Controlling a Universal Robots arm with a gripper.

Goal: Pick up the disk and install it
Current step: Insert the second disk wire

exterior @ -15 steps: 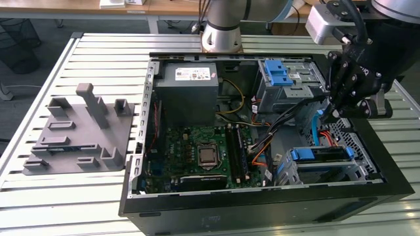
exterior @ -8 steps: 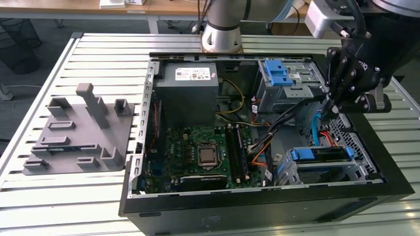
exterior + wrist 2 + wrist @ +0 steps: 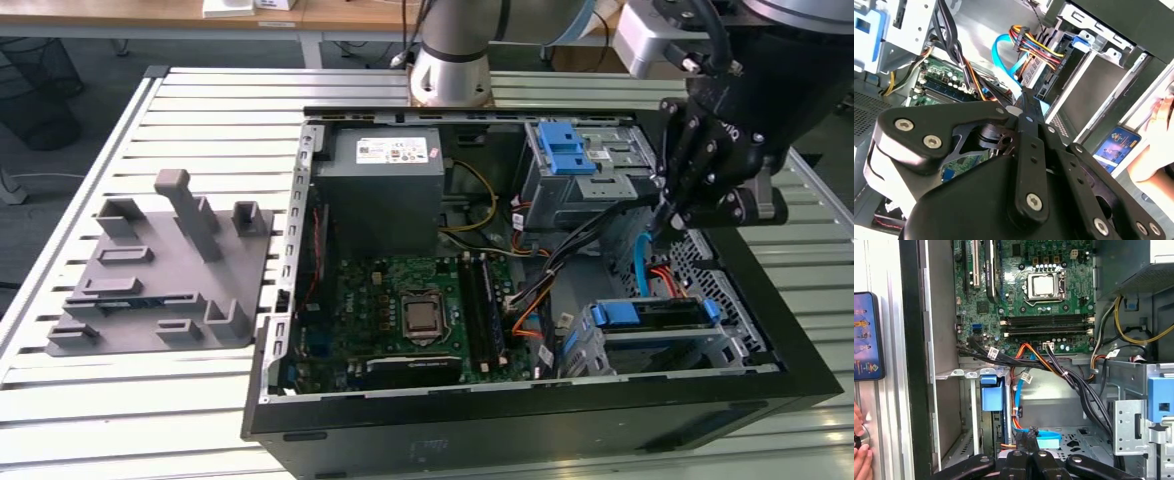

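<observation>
One disk (image 3: 654, 313) sits in its bay, gripper (image 3: 671, 215) above it. Jaws look clenched, probably on the blue cable's connector. I'd descend slowly, clear of the other cables (image 3: 534, 290).

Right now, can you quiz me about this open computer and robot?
1. True or false: the computer case is open and shows a green motherboard.
2. What lies on the table, at the exterior view's left of the case? A) grey moulded fixture B) keyboard C) mug
3. Fill in: the gripper hangs over the case's side at the exterior view's ____.
Key: 1 true; 2 A; 3 right.
</observation>
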